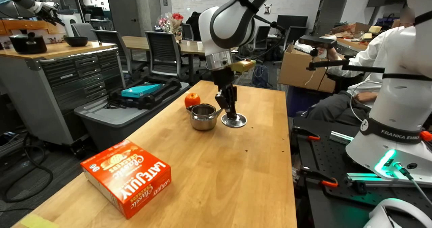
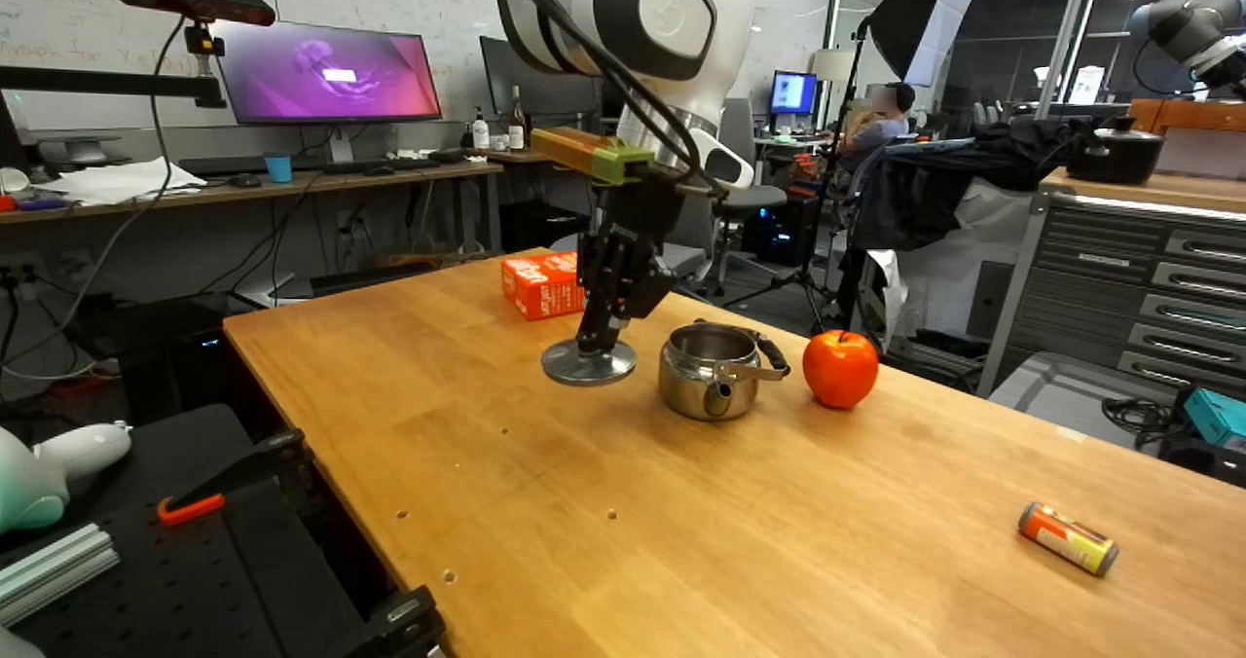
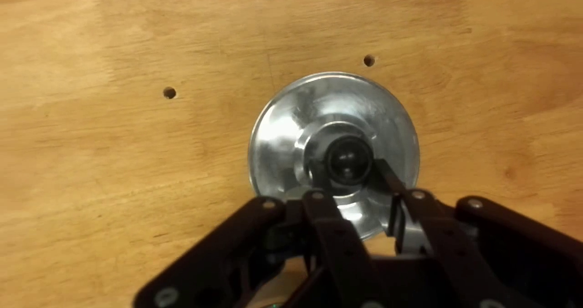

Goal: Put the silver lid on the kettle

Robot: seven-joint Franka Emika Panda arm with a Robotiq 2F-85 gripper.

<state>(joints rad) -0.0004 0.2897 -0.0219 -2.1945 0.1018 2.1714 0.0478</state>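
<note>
Hand (image 3: 350, 163) nearly closed, pinching silver lid (image 2: 587, 367) by dark knob (image 3: 348, 154), kettle (image 2: 689, 382) just beside.

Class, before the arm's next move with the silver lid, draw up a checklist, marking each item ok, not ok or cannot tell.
1. Is the silver lid right side up? Ok.
2. Is the end effector closed on the dark knob? Ok.
3. Is that grip firm enough? Cannot tell.
4. Is the kettle upright and open on top? Ok.
5. Is its handle folded to one side? Ok.
6. Is the silver lid over the kettle? Not ok: off to one side.
</note>
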